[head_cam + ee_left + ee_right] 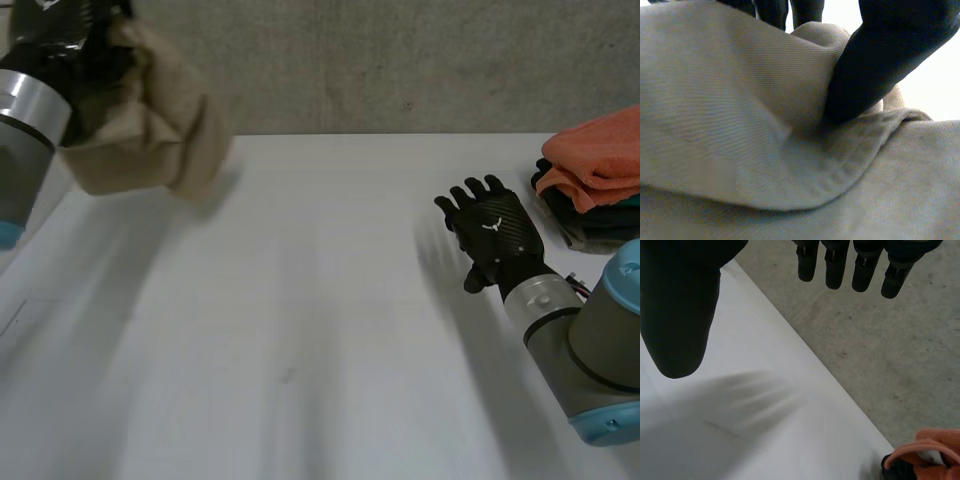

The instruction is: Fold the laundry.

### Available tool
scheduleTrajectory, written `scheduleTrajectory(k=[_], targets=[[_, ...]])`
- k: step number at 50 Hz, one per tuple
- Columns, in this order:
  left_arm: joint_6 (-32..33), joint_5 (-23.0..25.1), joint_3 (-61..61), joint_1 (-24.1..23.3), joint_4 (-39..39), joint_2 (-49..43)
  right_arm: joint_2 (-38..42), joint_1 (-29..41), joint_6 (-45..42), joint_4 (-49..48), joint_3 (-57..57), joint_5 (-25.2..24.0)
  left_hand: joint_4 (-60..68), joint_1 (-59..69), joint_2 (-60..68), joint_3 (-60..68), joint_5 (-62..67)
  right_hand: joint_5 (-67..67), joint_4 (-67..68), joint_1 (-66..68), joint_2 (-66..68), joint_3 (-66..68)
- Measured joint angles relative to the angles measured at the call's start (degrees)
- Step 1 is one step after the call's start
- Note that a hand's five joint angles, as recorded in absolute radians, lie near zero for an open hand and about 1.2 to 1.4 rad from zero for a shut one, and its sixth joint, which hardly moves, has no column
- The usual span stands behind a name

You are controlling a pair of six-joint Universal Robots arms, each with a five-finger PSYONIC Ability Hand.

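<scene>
Aloft, left hand (880, 65) clutches bunched beige cloth (150, 125); right hand (497, 232) spread.

The white worktop (320, 300) occupies the centre and lower part of the frame in the head view. Its surface is matte and plain. A faint grey scuff (288, 375) lies slightly left of centre in the lower half. The far edge of the worktop runs straight across the upper third of the frame. Beyond that edge is a mottled grey concrete surface (400, 60) (floor or wall cannot be told). A small dark speck (406, 105) sits on it, right of centre.
</scene>
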Motion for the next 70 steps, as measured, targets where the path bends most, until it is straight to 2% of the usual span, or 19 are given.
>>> scheduleTrajectory(k=[5, 10, 11, 12, 14, 15, 17, 21, 28, 35, 43, 47, 51, 52, 53, 56, 60, 63, 70], targets=[[-3.37, 0.33, -8.12, -8.3, -0.3, 5.17, -0.98, -0.42, 1.24, 0.0, 0.3, 0.57, 0.22, 0.02, 0.07, 0.07, 0.0, 0.0, 0.0, 0.0, 0.0, 0.0], [-1.84, 0.06, -14.62, -15.55, -1.45, 0.67, -1.02, -0.71, 1.9, -0.13, 0.44, 0.58, 0.07, 0.49, 0.02, 0.06, 0.0, 0.0, 0.0, 0.0, 0.0, 0.0], [-1.01, 0.01, -15.5, -16.5, -1.78, -0.95, -0.92, -0.79, 1.94, -0.23, 0.43, 0.58, -5.7, -4.17, -6.46, -6.18, -4.25, 0.0, 0.0, 0.0, 0.0, 0.0], [0.17, -0.05, -16.34, -17.29, -2.32, -2.89, -0.76, -0.87, 1.95, -0.32, 0.42, 0.57, -17.95, -16.53, -18.81, -18.19, -15.25, 0.0, 0.0, 0.0, 0.0, 0.0], [2.13, -0.23, -17.01, -17.65, -3.26, -5.16, -0.55, -0.94, 1.93, -0.41, 0.36, 0.58, -26.18, -25.62, -27.0, -25.09, -23.28, 0.0, 0.0, 0.0, 0.0, 0.0], [3.94, -0.44, -17.35, -17.46, -4.3, -6.63, -0.42, -0.98, 1.91, -0.44, 0.32, 0.59, -43.74, -43.9, -44.08, -42.23, -40.72, 0.0, 0.0, 0.0, 0.0, 0.0], [6.41, -0.78, -17.65, -16.87, -5.9, -8.03, -0.3, -1.01, 1.88, -0.46, 0.28, 0.63, -53.4, -50.3, -52.95, -52.18, -50.09, 0.0, 0.0, 0.0, 0.0, 0.0], [11.58, -1.47, -18.54, -14.52, -10.87, -8.01, -0.34, -1.0, 1.86, -0.47, 0.24, 0.77, -57.47, -51.53, -56.64, -55.82, -52.04, 0.0, 0.0, 0.0, 0.0, 0.0], [14.01, -1.82, -24.16, -11.44, -17.1, 1.95, -2.03, -1.04, 2.62, -0.18, 0.36, 1.95, -57.47, -51.53, -56.65, -55.82, -52.07, 0.0, 0.0, 0.0, 0.0, 0.0], [14.07, -1.66, -35.33, -10.53, -17.63, 11.77, -4.56, -1.31, 5.35, 1.5, 0.29, 2.63, -57.47, -51.53, -56.65, -55.82, -52.07, 0.0, 0.0, 0.0, 0.0, 0.0], [16.77, -1.99, -40.05, -8.92, -12.63, 7.67, -5.41, -1.29, 7.31, 3.2, 0.15, 2.24, -57.47, -51.53, -56.65, -55.82, -52.07, 0.0, 0.0, 0.0, 0.0, 0.0], [18.44, -2.14, -37.44, -8.24, -8.83, 0.84, -5.62, -1.0, 7.31, 3.62, 0.15, 2.34, -56.33, -50.16, -55.69, -54.93, -51.47, 0.0, 0.0, 0.0, 0.0, 0.0], [19.56, -2.32, -34.37, -8.05, -7.34, -3.68, -6.22, -0.92, 7.17, 4.02, 0.14, 2.44, -44.96, -39.28, -44.71, -44.09, -41.02, 0.0, 0.0, 0.0, 0.0, 0.0], [20.36, -2.61, -32.03, -7.98, -6.92, -5.63, -6.93, -0.98, 7.15, 4.28, 0.07, 2.48, -26.65, -21.54, -26.46, -26.0, -23.32, 0.0, 0.0, 0.0, 0.0, 0.0], [20.81, -2.91, -30.44, -7.93, -6.62, -6.34, -7.37, -1.06, 7.15, 4.44, 0.04, 2.49, -15.48, -12.2, -15.14, -14.87, -12.77, 0.0, 0.0, 0.0, 0.0, 0.0], [21.84, -4.41, -24.4, -7.81, -5.23, -6.6, -9.25, -1.47, 7.18, 4.86, -0.12, 2.54, -2.31, -0.87, -1.76, -1.5, -1.4, 0.0, 0.0, 0.0, 0.0, 0.0], [21.38, -6.93, -15.94, -7.89, -2.11, -4.03, -11.53, -2.03, 7.36, 5.2, -0.2, 2.54, -0.29, -0.48, -0.16, 0.15, -0.42, 0.0, 0.0, 0.0, 0.0, 0.0], [18.16, -8.63, -6.48, -8.92, 1.75, -0.86, -13.2, -2.42, 7.78, 5.34, -0.11, 2.55, -0.27, 1.3, -0.11, 0.2, -0.13, 0.0, 0.0, 0.0, 0.0, 0.0], [9.89, -6.27, 3.97, -14.4, 1.87, -0.11, -14.12, -3.32, 8.95, 5.41, -0.08, 2.63, -0.26, 1.36, -0.09, 0.33, 1.57, 0.0, 0.0, 0.0, 0.0, 0.0]])
